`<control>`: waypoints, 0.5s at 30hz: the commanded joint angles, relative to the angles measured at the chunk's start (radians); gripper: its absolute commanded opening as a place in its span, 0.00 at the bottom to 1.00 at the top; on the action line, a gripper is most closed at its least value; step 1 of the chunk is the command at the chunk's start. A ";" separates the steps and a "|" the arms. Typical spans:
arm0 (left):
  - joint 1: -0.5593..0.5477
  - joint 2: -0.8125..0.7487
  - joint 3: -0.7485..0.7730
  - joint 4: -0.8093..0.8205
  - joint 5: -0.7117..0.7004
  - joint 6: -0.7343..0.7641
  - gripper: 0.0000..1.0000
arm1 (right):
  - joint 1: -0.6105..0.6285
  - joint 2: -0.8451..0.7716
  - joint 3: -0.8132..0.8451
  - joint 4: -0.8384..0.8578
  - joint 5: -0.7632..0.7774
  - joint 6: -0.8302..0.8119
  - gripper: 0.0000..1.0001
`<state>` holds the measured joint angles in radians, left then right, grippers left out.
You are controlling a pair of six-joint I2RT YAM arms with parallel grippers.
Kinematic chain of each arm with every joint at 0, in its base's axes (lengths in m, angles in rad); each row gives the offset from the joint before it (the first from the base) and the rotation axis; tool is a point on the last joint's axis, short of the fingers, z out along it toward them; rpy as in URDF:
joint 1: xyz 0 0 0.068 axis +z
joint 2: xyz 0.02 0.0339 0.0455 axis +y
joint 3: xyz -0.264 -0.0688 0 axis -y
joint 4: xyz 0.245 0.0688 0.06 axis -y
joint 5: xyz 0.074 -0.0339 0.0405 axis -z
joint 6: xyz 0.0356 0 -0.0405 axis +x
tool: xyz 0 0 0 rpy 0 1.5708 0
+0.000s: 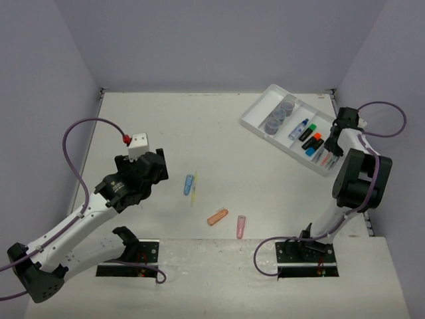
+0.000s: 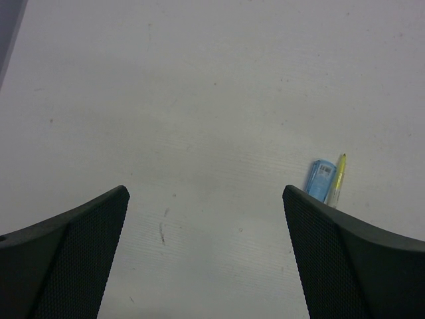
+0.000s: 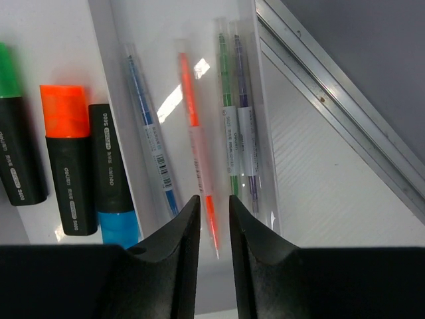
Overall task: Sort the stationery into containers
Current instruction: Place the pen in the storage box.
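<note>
The white divided tray [image 1: 255, 126] stands at the back right. It holds three round pots [image 1: 279, 116], highlighters [image 1: 309, 138] and pens. My right gripper [image 3: 214, 203] hovers over the pen compartment with its jaws slightly apart. An orange pen [image 3: 197, 143] runs down through the gap, blurred and not clamped. Beside it lie a blue pen [image 3: 151, 133], a green pen [image 3: 229, 113] and a purple pen [image 3: 244, 113]. My left gripper [image 2: 206, 199] is wide open and empty over bare table. A blue capsule [image 2: 321, 178] and a yellow pen [image 2: 339, 178] lie just past its right finger.
An orange capsule [image 1: 217, 217] and a pink capsule [image 1: 241, 226] lie on the table near the front middle. The orange-capped highlighter [image 3: 66, 159] and the blue-capped highlighter [image 3: 113, 179] fill the compartment left of the pens. A metal rail [image 3: 332, 106] borders the table right of the tray.
</note>
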<state>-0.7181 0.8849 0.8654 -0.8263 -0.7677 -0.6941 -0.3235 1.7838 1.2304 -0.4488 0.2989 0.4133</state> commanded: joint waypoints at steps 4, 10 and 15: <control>0.006 -0.009 -0.006 0.048 0.028 0.049 1.00 | -0.008 0.021 0.091 -0.053 -0.007 -0.006 0.48; 0.008 -0.009 -0.010 0.070 0.061 0.081 1.00 | 0.133 -0.196 0.021 -0.034 -0.041 0.018 0.48; 0.008 -0.017 -0.014 0.102 0.107 0.115 1.00 | 0.337 -0.378 -0.047 -0.039 -0.001 0.060 0.47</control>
<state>-0.7180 0.8831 0.8604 -0.7861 -0.6998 -0.6335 -0.1474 1.5913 1.2159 -0.4945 0.2763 0.4283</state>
